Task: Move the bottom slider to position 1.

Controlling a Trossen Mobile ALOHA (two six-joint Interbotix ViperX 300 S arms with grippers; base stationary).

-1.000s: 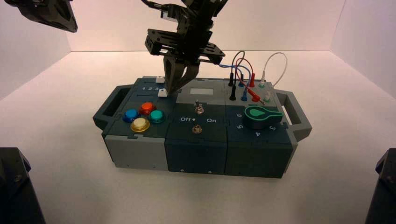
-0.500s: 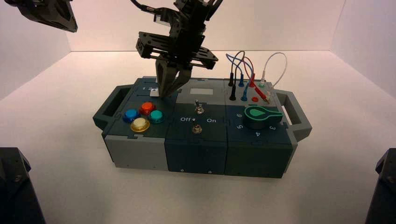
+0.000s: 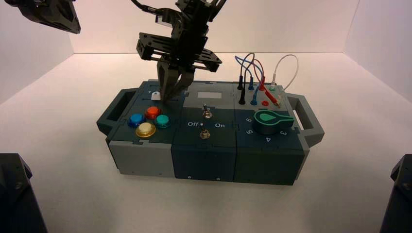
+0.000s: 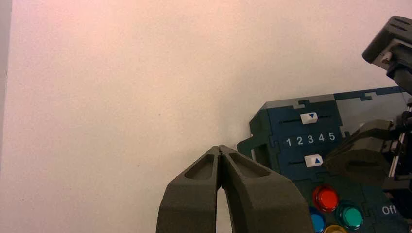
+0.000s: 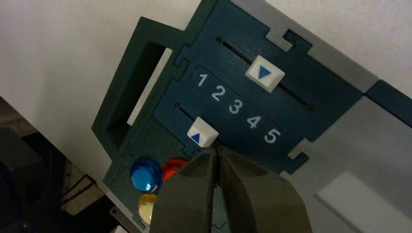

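Observation:
The bottom slider (image 5: 202, 132), a white knob with a blue triangle, sits on its dark track roughly between numerals 2 and 3. It also shows in the high view (image 3: 155, 95) and the left wrist view (image 4: 313, 160). Position 1 (image 5: 202, 79) is the first numeral of the row 1 2 3 4 5. My right gripper (image 5: 217, 149) is shut, its tips touching the knob's side that faces numeral 5; in the high view it (image 3: 167, 96) stands over the box's back left. My left gripper (image 4: 221, 148) is shut, parked high at the far left (image 3: 48, 14).
The second white slider (image 5: 265, 73) sits on the far track near 3. Red (image 3: 153, 112), blue (image 3: 136, 119), teal (image 3: 163, 121) and yellow (image 3: 145, 129) buttons lie just in front. Toggle switches (image 3: 206, 113), a green dial (image 3: 270, 121) and plugged wires (image 3: 252, 82) are to the right.
My right gripper has moved left along the bottom track, and the bottom slider has moved with it from the track's right end toward the lower numerals. The left arm has not moved.

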